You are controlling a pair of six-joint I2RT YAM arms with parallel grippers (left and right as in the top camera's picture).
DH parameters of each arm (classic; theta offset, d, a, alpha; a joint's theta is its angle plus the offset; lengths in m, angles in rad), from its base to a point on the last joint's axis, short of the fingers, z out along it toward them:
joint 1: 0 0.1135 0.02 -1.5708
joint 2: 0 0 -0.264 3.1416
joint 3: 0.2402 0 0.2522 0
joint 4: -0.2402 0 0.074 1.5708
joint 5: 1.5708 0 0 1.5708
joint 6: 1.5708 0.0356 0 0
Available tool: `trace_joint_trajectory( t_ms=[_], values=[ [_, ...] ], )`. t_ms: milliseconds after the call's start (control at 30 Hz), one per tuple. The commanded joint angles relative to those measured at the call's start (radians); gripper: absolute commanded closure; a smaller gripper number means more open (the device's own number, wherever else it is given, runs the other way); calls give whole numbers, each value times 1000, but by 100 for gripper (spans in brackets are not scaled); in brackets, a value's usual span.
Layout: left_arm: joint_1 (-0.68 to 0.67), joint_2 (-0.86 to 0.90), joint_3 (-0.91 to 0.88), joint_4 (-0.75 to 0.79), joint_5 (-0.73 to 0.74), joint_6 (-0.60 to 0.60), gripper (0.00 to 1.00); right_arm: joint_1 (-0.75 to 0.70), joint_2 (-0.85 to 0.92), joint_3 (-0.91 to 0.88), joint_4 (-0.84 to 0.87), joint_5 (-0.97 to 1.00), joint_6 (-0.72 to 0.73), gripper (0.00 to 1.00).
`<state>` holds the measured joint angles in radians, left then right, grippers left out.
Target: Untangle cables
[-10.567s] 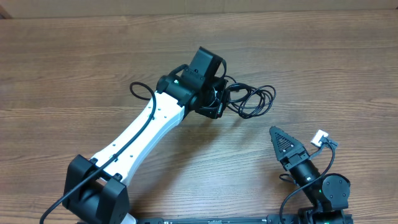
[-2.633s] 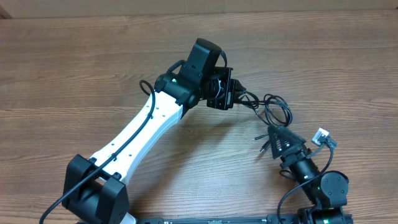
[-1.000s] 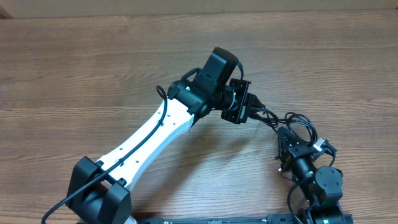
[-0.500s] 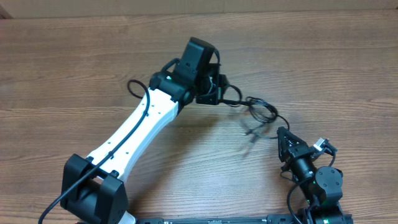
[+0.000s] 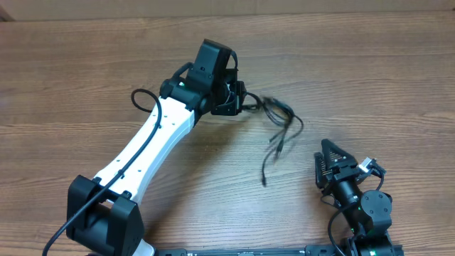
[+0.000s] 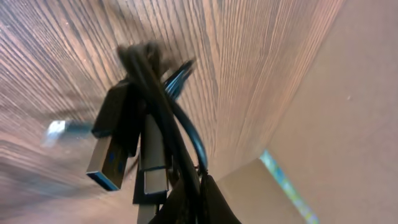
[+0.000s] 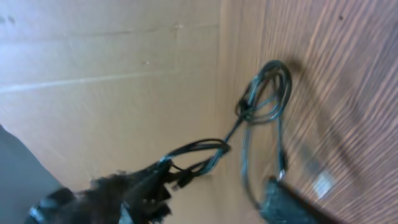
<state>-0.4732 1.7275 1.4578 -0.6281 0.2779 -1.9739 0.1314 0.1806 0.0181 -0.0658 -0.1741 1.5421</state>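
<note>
From overhead, the left end effector (image 5: 233,99) sits far of centre, clamped on one end of the cables (image 5: 281,119). They trail from it to the right in a blurred bunch, and one loose strand drops toward the near side and ends on the bare counter (image 5: 85,71). The right end effector (image 5: 333,160) is near and to the right, well apart from the bunch; its jaws look parted with nothing between them. In the left wrist view, the cables (image 6: 155,93) rise out of the pinch at the bottom of the frame as a tight sheaf. A wide USB plug (image 6: 107,163) and a slimmer plug (image 6: 153,175) lie side by side against the cords, and a small knot is at the top. In the right wrist view, the cables (image 7: 264,93) form a loose double loop over the wood, with a second flatter loop nearer the cardboard wall (image 7: 124,62). One finger (image 7: 292,205) of this end effector shows at the bottom edge, clear of every strand. These cords are probably very light, limp and smooth-sheathed, so they are likely to swing and to slip through a loose pinch. The rigid plugs look like the surest hold. Failing that, a single free strand just behind a plug would serve, kept away from the knot so that pulling does not tighten it.
</note>
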Motion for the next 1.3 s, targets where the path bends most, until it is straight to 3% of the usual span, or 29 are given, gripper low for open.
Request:
trace_joint_trajectory(
  t_ms=[0,200,333,533,767,933,1033,1167,1267],
  values=[
    [3,-21,26,16,83,142,96,-3,0,-10,7,14,-6,20],
    [3,-21,26,130,219,533,96,-3,0,-10,3,19,-35,18],
    [3,-21,26,222,421,938,96,-3,0,-10,4,39,-89,18],
    [3,-21,26,204,691,1325,96,-3,0,-10,5,72,-194,18],
    [3,-21,26,143,933,1647,96,-3,0,-10,11,114,-333,18],
    [3,-21,26,70,1015,1838,96,-3,0,-10,16,122,-354,18],
    [1,-21,26,-8,1032,1948,96,-3,0,-10,52,121,-465,21],
    [1,-21,26,-112,1031,2048,96,-3,0,-10,90,121,-643,24],
    [0,-21,26,-143,1032,2050,96,-3,0,-10,95,120,-745,24]
  ],
)
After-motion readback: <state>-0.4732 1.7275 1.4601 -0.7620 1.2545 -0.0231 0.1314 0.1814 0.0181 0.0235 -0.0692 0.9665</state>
